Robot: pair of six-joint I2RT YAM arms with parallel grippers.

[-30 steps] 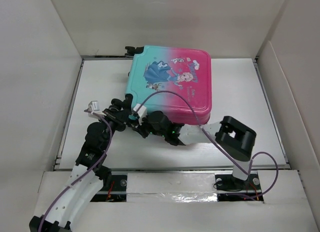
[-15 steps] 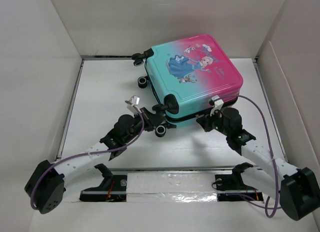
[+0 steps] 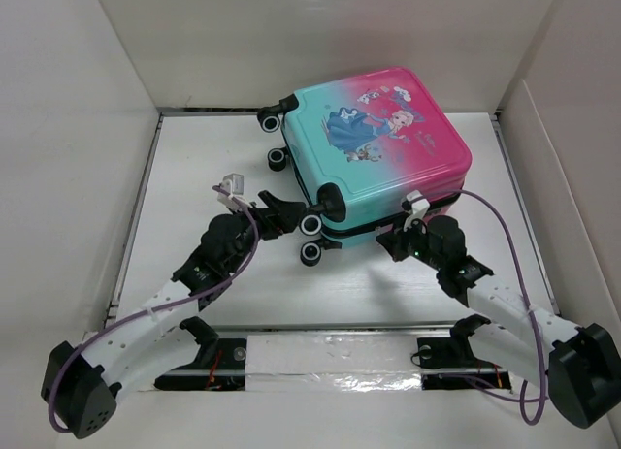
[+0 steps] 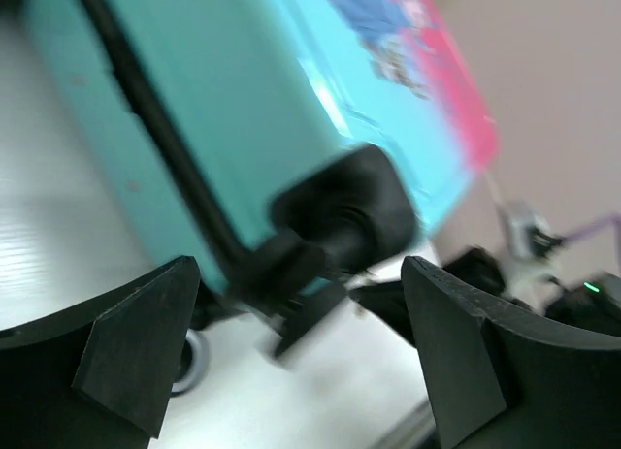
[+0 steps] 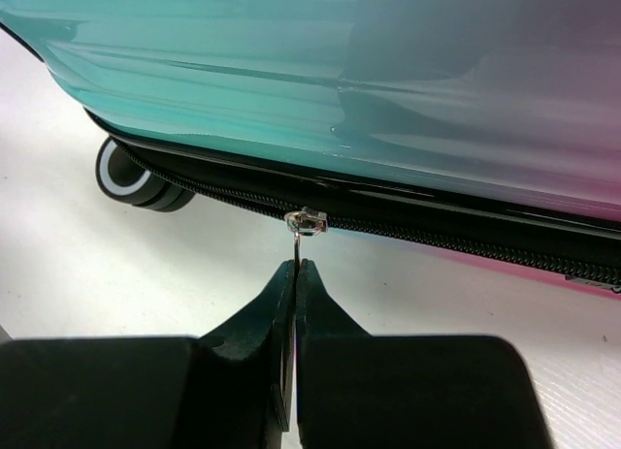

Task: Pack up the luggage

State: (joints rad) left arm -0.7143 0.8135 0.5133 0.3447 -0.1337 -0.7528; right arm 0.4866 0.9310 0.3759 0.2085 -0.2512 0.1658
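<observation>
We look down on a white table (image 3: 194,284) boxed in by plain white walls (image 3: 320,42), with both arms reaching in from the near edge. The luggage (image 3: 388,144) lies towards the far right of the table, set at an angle, its printed pink-to-teal face up and its wheels (image 3: 312,223) pointing left and towards us. Its two shells are shut against each other, so we cannot see what, if anything, is inside. A black zipper (image 5: 466,238) runs along the seam between them. The left gripper (image 3: 289,214) sits at the teal wheel corner with its fingers spread wide. In the left wrist view the black wheel housing (image 4: 340,216) stands between them, though that view is blurred and we cannot tell whether either finger touches it. The right gripper (image 5: 294,265) is at the near side of the case, its fingers pressed together on the thin metal zipper pull (image 5: 307,221), which hangs from the seam just above the fingertips. One grey-and-white wheel (image 5: 131,177) shows beyond it to the left, resting on the table.
</observation>
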